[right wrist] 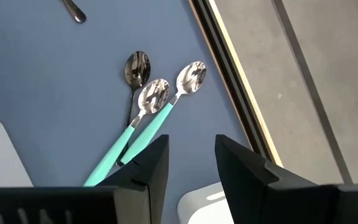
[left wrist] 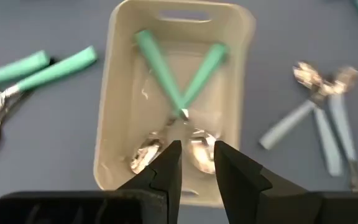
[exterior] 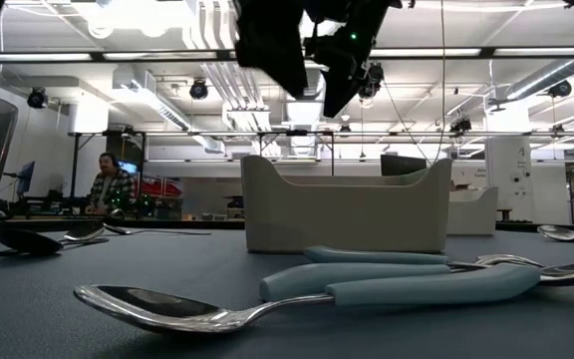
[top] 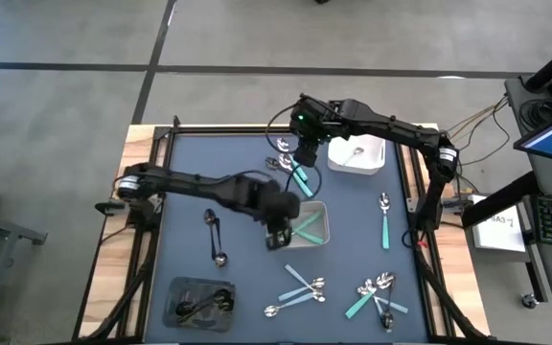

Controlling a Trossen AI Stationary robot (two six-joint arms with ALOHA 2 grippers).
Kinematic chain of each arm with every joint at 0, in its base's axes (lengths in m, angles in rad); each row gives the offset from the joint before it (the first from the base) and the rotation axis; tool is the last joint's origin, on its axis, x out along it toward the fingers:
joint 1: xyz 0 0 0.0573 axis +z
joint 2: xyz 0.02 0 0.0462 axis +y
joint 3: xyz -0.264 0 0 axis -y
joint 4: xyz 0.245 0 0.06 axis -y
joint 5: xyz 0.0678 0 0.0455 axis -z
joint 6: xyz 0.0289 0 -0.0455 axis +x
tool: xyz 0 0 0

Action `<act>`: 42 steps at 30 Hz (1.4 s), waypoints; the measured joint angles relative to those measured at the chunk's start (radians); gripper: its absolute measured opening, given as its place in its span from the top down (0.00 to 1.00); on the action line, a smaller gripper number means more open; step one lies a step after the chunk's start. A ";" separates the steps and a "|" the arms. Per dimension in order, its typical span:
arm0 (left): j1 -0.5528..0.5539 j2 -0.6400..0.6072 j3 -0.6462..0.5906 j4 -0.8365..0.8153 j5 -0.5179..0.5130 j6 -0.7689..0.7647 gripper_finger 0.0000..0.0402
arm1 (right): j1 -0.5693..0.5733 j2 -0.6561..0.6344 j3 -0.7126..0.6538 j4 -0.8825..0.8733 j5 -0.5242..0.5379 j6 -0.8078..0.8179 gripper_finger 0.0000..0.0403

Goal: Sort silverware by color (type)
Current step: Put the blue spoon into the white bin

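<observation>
Two teal-handled spoons (left wrist: 179, 81) lie crossed inside the grey tray (left wrist: 114, 93), heads at one end. My left gripper (left wrist: 196, 155) is moving, open, well above their heads, holding nothing; in the high view it is at the tray's left side (top: 281, 230). My right gripper (right wrist: 191, 152) stands open above two more teal-handled spoons (right wrist: 145, 118) and a black spoon (right wrist: 135, 68) lying on the blue mat near the far edge (top: 290, 171). Pale-blue-handled silverware (top: 300, 287) lies near the front.
A white tray (top: 377, 163) with one spoon stands at the far right. A dark tray (top: 175, 292) with black pieces sits at the front left. Black spoons (top: 214, 235) lie left of the grey tray, a teal-handled spoon (top: 384, 216) to its right, and more silverware (top: 377, 292) at the front right.
</observation>
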 joint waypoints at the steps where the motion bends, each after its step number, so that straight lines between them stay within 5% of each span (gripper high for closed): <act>1: -0.019 -0.015 -0.005 0.001 -0.022 0.010 0.81 | 0.000 0.000 0.000 0.000 0.000 0.000 0.69; 9: -0.115 -0.139 -0.085 0.013 -0.154 -0.025 0.81 | 0.000 0.000 0.000 0.001 0.000 -0.001 0.69; 16: -0.180 -0.354 -0.354 0.089 -0.216 -0.240 0.81 | 0.000 0.000 0.000 0.004 0.000 -0.003 0.69; 28: -0.334 -0.674 -0.857 0.639 -0.275 -0.496 0.81 | 0.000 0.000 -0.007 0.495 0.000 0.197 0.69; 32: -0.334 -0.685 -0.915 0.726 -0.290 -0.507 0.81 | 0.001 -0.001 -0.007 0.638 0.000 0.257 0.69; 37: -0.335 -0.685 -0.919 0.737 -0.290 -0.487 0.81 | 0.000 -0.002 -0.008 0.651 -0.174 0.295 0.69; 42: -0.334 -0.690 -0.919 0.723 -0.290 -0.458 0.81 | 0.002 -0.003 -0.008 0.628 -0.178 0.352 0.69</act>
